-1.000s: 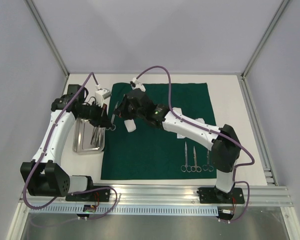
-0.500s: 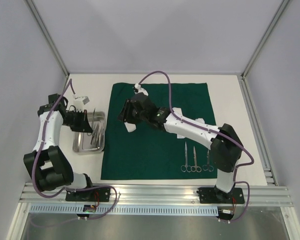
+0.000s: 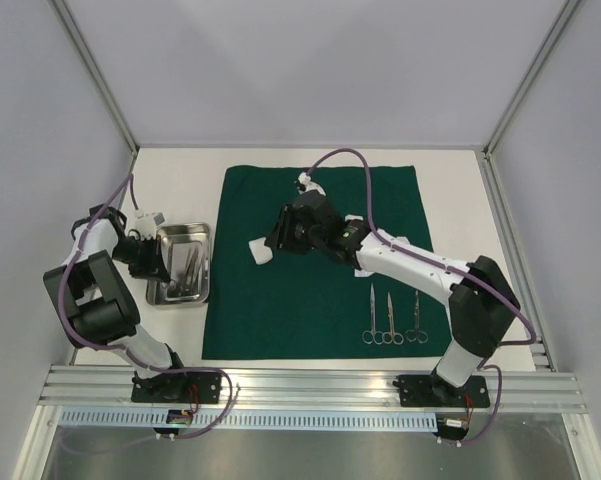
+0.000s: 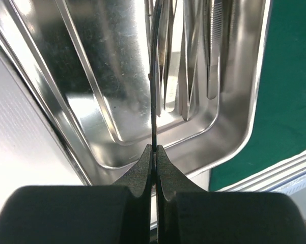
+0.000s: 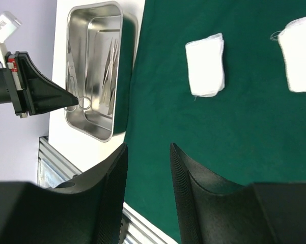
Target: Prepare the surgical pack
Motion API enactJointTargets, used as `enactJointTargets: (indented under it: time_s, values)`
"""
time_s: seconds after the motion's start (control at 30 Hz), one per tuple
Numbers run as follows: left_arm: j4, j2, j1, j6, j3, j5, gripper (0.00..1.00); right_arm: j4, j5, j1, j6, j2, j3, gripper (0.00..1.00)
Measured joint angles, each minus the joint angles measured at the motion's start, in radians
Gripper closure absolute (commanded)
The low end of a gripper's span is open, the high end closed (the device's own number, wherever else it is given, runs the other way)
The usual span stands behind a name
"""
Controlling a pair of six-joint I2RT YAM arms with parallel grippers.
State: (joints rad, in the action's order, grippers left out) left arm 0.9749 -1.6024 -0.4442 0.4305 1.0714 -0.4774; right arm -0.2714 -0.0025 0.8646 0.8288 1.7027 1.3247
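Inside the tray (image 4: 107,76) lie slim forceps (image 4: 191,56); at its outer rim the left hand (image 4: 154,148) is clenched on a thin instrument (image 4: 154,76). Right of the tray, the drape (image 3: 320,300) carries gauze pads (image 5: 206,63) and scissors (image 3: 390,322), with the right hand (image 5: 148,147) released above.

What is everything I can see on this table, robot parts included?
drape: one, dark green, spread mid-table
tray: one, steel, on the table beside the drape's left edge
tray instruments: several, metal, inside the tray
ring-handled instruments: three, metal, side by side on the drape's near right part
gauze pads: at least two, white, on the drape
table: one, white
arms: two, white and black, purple cables
left end effector: black, shut on a thin instrument over the tray
right end effector: black, open, empty, above the drape
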Motion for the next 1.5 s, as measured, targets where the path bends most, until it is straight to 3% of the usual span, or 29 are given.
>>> enactJointTargets:
  time_s: [0.4,0.63,0.97,1.3,1.5]
  values:
    - [-0.006,-0.132,0.0,0.004,0.031,0.035,1.0,-0.005,-0.007,-0.055,-0.043,-0.098,-0.114,0.6]
    - [0.0,-0.149,0.0,0.002,0.035,0.011,0.85,-0.019,-0.007,-0.088,-0.05,-0.133,-0.156,0.6]
    - [-0.009,-0.184,0.0,-0.01,0.037,0.008,0.82,-0.047,-0.006,-0.099,-0.053,-0.157,-0.184,0.6]
    - [-0.038,-0.182,0.0,-0.036,0.037,0.031,0.52,-0.155,0.048,-0.143,-0.091,-0.282,-0.223,0.56]
    - [-0.045,-0.136,0.0,-0.043,0.036,0.05,0.51,-0.261,0.073,-0.213,-0.121,-0.345,-0.314,0.54]
